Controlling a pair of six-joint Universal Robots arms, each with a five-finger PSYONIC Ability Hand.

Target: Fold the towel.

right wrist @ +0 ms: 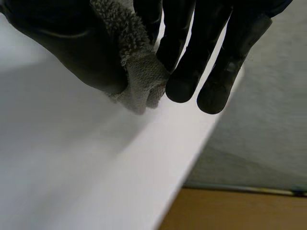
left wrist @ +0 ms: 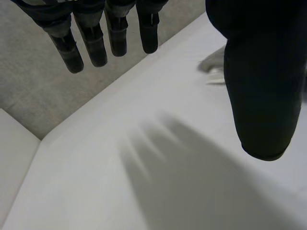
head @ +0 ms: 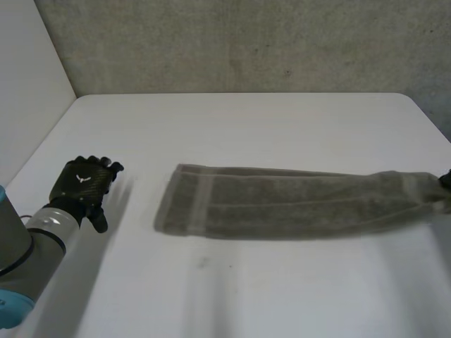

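A grey-green towel lies stretched in a long folded strip across the middle of the white table. My left hand hovers over the table a short way off the towel's near-left end, fingers straight and apart from the thumb, holding nothing. A bit of the towel's end shows beyond that thumb. My right hand is at the towel's far right end by the table edge. In the right wrist view its thumb and fingers pinch a bunched corner of the towel.
The table's right edge runs just under my right hand, with floor below it. A grey wall stands behind the table and a white panel at the left.
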